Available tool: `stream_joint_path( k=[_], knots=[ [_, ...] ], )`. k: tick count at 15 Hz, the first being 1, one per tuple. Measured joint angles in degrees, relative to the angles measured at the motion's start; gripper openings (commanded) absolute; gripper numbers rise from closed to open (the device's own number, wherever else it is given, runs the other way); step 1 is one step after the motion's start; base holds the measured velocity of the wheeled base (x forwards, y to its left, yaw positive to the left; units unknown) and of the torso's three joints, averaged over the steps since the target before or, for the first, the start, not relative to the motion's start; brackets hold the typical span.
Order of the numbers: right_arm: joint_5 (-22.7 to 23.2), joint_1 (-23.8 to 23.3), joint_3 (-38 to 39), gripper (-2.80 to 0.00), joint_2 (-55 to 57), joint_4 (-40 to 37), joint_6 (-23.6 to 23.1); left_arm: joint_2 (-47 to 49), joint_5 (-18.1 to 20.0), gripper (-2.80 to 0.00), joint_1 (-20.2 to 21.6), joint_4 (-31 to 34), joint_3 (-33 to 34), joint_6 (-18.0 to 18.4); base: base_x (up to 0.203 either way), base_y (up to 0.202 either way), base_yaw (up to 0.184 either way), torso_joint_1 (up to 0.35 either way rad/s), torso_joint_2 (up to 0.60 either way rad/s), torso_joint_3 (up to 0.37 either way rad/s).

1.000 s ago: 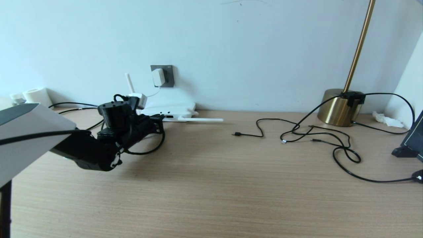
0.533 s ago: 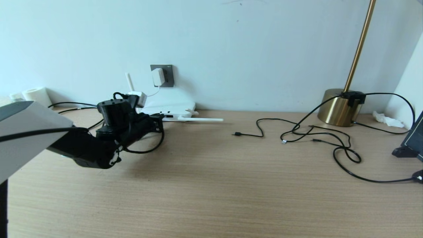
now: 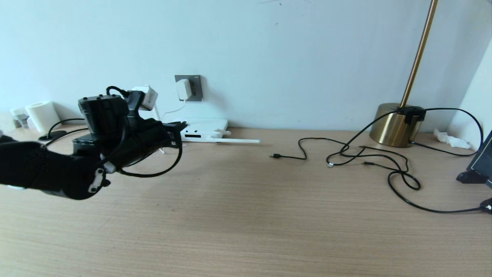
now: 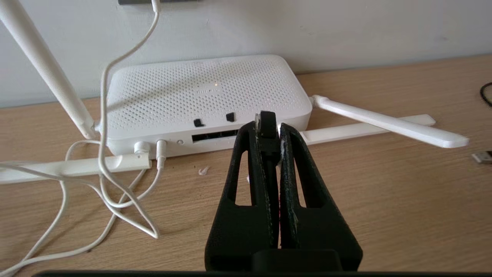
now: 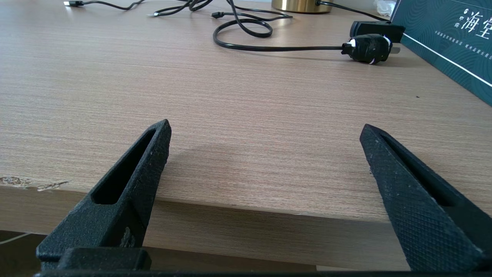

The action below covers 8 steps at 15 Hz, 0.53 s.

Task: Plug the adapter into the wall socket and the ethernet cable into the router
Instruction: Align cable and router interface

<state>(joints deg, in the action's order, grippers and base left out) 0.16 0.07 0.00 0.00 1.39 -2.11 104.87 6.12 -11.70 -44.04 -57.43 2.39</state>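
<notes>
Gripping ethernet cable (image 4: 268, 122), left gripper (image 4: 268, 127) apparently well above and short of router (image 4: 200, 96).

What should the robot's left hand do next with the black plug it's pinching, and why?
Probably ease forward, down and a bit sideways toward the router's wide dark port slot. The left gripper is shut on the ethernet cable's connector, which is held well above and short of the router, a little off to one side of that slot. The adapter already sits in the wall socket.

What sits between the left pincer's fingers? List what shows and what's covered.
The left pincer is shut on the black ethernet cable; only its plug tip pokes out, facing the router. The fingers cover most of the plug body.
</notes>
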Motion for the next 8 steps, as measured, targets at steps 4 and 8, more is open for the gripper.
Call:
stream_joint_path(
  k=[4, 8],
  knots=[
    [-0.06, 0.0, 0.0, 0.0, 0.0, -0.02, 0.18, -6.51, 11.28, -2.8, 4.27, 3.02, 5.57, 0.82, 0.0, 0.0, 0.0, 0.0, 0.0, 0.0],
    [-0.16, 0.0, 0.0, 0.0, 0.0, -0.08, 0.62, -10.8, 35.47, -2.8, 15.45, 9.33, 9.06, 3.83, 0.0, 0.0, 0.0, 0.0, 0.0, 0.0]
  ],
)
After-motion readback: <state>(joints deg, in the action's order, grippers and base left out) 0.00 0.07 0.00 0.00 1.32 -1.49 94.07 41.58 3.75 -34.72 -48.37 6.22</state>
